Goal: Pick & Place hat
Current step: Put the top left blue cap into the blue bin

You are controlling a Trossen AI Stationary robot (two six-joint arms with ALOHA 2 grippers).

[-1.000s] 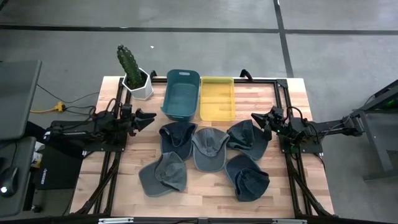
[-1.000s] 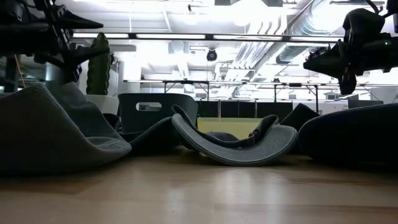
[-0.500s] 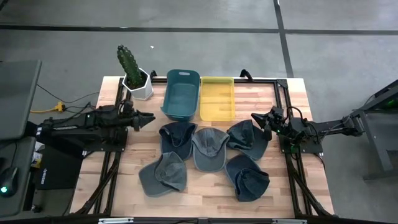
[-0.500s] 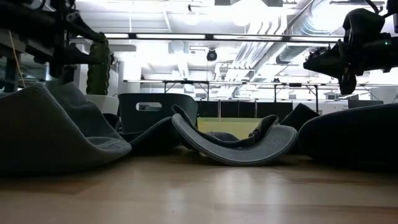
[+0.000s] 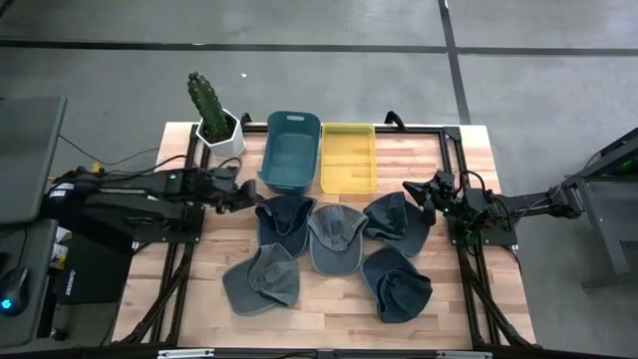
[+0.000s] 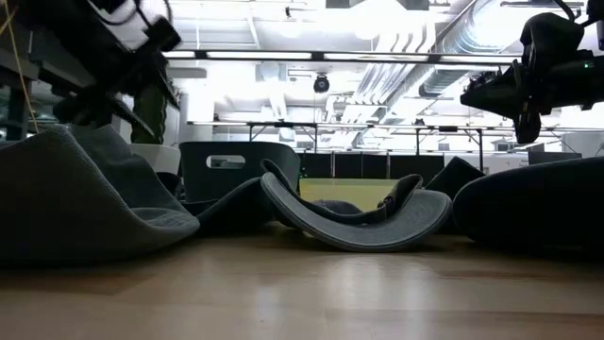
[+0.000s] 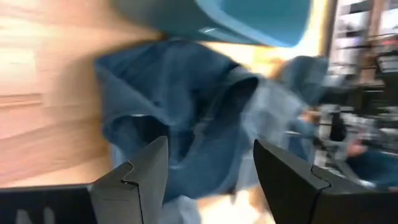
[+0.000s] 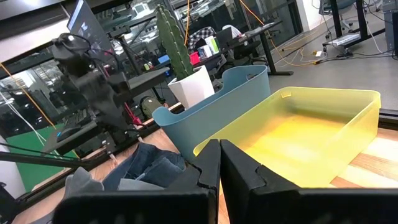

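Five hats are lying bunched on the table (image 5: 199,289) in front of two bins. The left gripper (image 5: 242,194) is being held with its fingers (image 7: 142,174) spread apart, just beside the rear-left hat (image 5: 283,218), a dark blue one (image 7: 180,118) lying against the front of the blue bin (image 5: 291,150). Nothing is being held between the fingers. The right gripper (image 5: 415,190) is being held pressed shut and empty at the table's right side, beside the rear-right hat (image 5: 397,217) and facing the yellow bin (image 8: 305,134). A potted cactus (image 5: 209,108) is standing at the rear-left corner.
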